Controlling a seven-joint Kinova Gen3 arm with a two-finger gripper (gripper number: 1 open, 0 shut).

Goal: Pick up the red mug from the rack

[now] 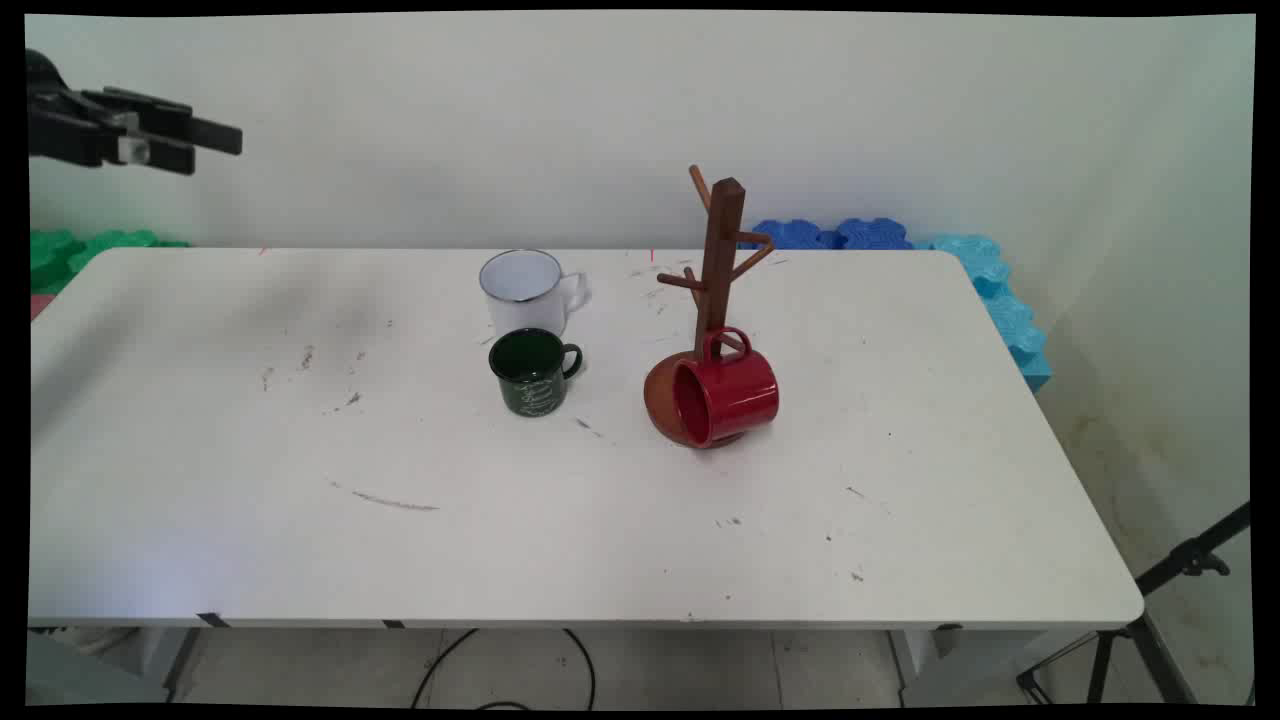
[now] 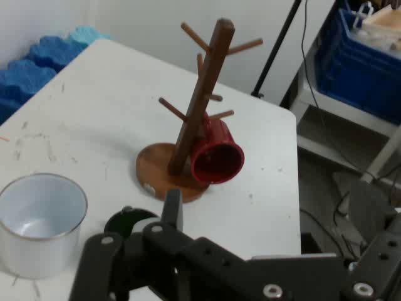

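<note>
The tool (image 1: 225, 145) hangs high above the bench's (image 1: 560, 520) far left corner, well apart from everything on it, with nothing in its grip; its two black fingers (image 1: 205, 130) are fully open. Near the middle of the bench, toward the far edge, stands a white mug (image 1: 522, 290) with a dark rim, upright, its handle pointing to the right edge. Just in front of it, touching or nearly touching, stands a dark green mug (image 1: 533, 372), also upright, with its handle to the right. To the right of the two mugs stands a brown wooden mug tree (image 1: 722, 250) on a round base. A red mug (image 1: 728, 392) hangs by its handle from one of the tree's low pegs, tipped on its side with its mouth facing the left edge, over the base. In the hand view the white mug (image 2: 39, 222), the tree (image 2: 203, 100) and the red mug (image 2: 216, 157) all appear beyond the tool's linkage.
</note>
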